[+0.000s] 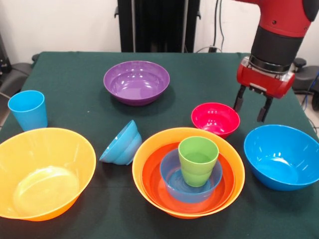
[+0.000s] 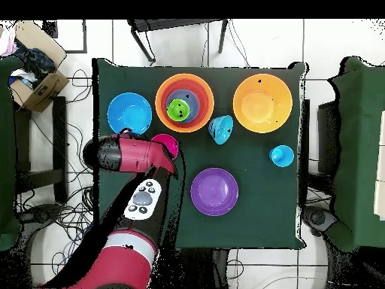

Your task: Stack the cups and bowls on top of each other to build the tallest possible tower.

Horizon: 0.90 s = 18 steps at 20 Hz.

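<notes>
Hiding under arm overhead: tool (image 1: pixel 253 109), pink-red bowl (image 1: pixel 215 119) partly.

Tower (image 1: pixel 188 172): cup (image 1: pixel 198 160) stood in nested bowls, front centre | tipped bowl (image 1: pixel 121 143) just left of it | lone cup (image 1: pixel 28 109) far left | widest bowl (image 1: pixel 42 172) front left.

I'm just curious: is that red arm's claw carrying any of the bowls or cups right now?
No. The end effector is open and empty, with its fingers hanging above the table just beside the pink-red bowl.
</notes>
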Motion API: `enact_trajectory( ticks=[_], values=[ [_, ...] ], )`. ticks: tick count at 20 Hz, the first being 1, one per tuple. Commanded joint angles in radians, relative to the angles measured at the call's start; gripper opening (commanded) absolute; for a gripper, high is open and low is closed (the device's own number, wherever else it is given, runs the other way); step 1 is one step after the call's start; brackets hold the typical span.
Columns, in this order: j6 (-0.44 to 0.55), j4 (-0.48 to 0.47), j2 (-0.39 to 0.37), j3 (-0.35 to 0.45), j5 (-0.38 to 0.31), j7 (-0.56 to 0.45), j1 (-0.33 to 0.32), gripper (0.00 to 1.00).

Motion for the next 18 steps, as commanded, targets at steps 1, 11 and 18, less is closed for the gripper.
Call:
enact_trajectory(
  ticks=[1,11,18],
  values=[
    [0.011,-0.049,0.124,0.029,0.097,0.281,0.039,1.00],
    [0.059,-0.088,0.173,-0.019,0.178,0.357,0.086,1.00],
    [0.113,-0.074,0.129,-0.037,0.158,0.357,0.097,1.00]
  ],
)
